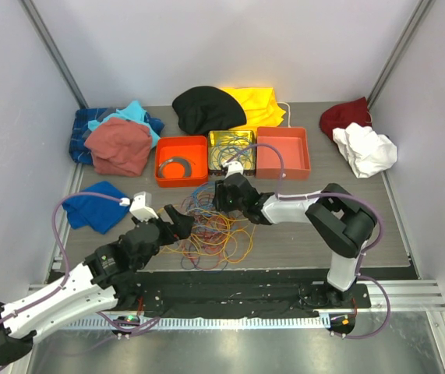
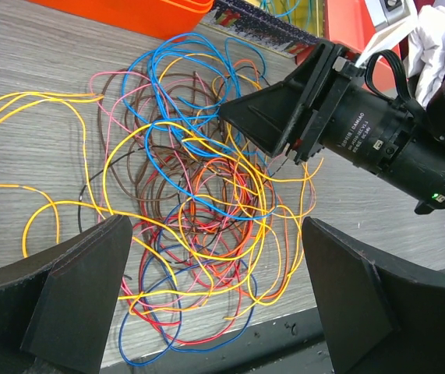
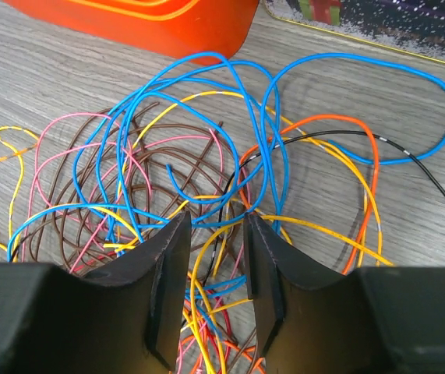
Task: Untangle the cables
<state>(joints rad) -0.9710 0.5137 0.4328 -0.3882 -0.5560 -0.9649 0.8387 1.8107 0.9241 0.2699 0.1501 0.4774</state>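
Observation:
The cables (image 1: 210,226) are a tangled heap of thin blue, yellow, orange, red, pink and brown wires on the grey table, in front of the bins. My left gripper (image 1: 177,222) is at the heap's left side. In the left wrist view it (image 2: 216,257) is wide open and empty over the cables (image 2: 199,187). My right gripper (image 1: 222,202) is at the heap's far edge. In the right wrist view it (image 3: 216,226) is low over the cables (image 3: 206,156), its jaws a narrow gap apart. Yellow and blue wires lie in that gap, unclamped.
An orange bin (image 1: 160,167) holding a grey coiled ring, a yellow tin (image 1: 214,140) with wires and a coral bin (image 1: 283,164) stand behind the heap. Cloths lie around: blue (image 1: 93,204), rust (image 1: 119,144), black (image 1: 206,107), yellow (image 1: 257,105), dark red (image 1: 345,115), white (image 1: 366,148).

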